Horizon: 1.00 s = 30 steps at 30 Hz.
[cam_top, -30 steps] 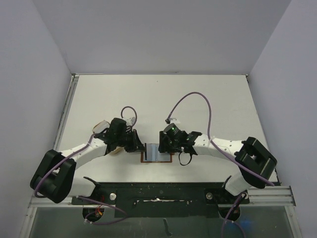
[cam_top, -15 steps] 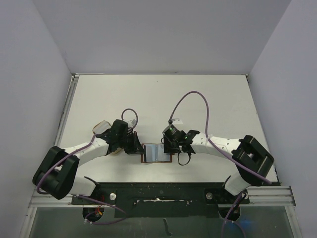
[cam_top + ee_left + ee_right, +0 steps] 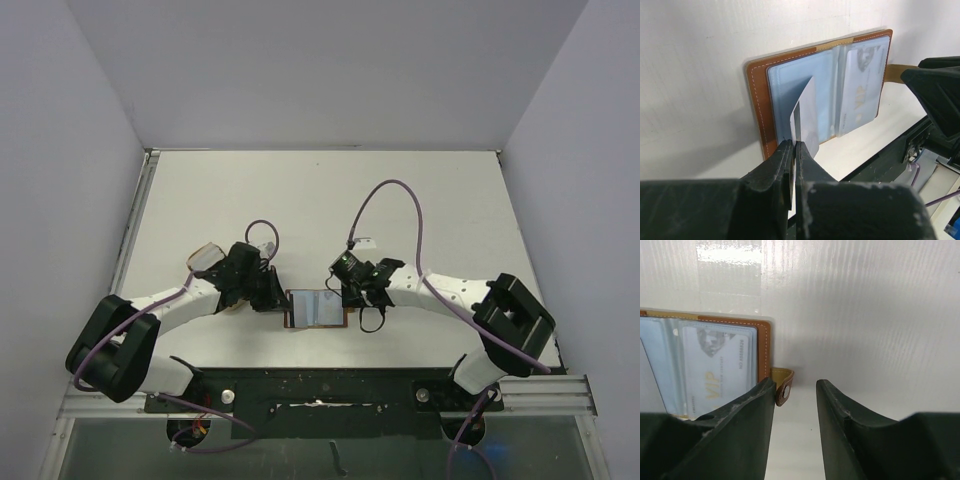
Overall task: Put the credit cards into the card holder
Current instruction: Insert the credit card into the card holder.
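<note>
In the black left gripper (image 3: 792, 146) we see a pale grey card (image 3: 807, 122); beyond it, the tan card holder (image 3: 756, 100), white-stitched, pale blue inside, shows a gold-lettered VIP card (image 3: 860, 85).

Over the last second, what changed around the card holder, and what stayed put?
The right claw slid slightly to the right, uncovering more of the open card holder. It is open beside the snap tab, holding nothing. Unchanged: the left claw stays shut on a credit card at the holder's left pocket. The holder lies open in place, a second card in its right pocket.
</note>
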Available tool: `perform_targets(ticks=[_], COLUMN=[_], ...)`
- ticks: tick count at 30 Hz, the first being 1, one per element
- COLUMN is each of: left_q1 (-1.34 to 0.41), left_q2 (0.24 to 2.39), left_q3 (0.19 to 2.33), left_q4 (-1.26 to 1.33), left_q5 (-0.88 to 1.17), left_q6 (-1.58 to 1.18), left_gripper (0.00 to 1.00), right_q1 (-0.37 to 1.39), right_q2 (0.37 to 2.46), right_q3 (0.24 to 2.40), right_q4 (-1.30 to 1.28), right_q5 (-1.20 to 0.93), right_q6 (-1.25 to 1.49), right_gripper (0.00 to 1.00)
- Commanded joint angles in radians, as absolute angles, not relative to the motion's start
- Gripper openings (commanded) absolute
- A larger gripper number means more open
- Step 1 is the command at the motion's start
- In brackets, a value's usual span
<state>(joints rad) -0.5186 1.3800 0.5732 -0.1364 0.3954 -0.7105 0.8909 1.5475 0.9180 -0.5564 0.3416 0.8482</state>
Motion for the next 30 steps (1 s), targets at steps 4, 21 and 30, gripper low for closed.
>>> perform_targets(ticks=[4,21,30], left_q1=[-0.538,-0.548,-0.526], left_q2=[1.368,1.322,1.323], left_q3=[0.587,0.688,0.698], left_q4=[-0.15,-0.158,-0.148], left_q5=[0.351,0.43,0.498], left_q6=[-0.691,-0.698,-0.684], left_gripper=[0.0,0.0,0.0], right_q1=[0.89,0.879,0.9], right_q2=[1.481,1.434,1.372], right_q3=[0.864,0.875,0.907], right_q4=[-0.526,-0.486,-0.366], right_q5=[0.374,0.353,0.218], right_q6=[0.881,0.83,0.86], right_gripper=[0.38,0.3,0.33])
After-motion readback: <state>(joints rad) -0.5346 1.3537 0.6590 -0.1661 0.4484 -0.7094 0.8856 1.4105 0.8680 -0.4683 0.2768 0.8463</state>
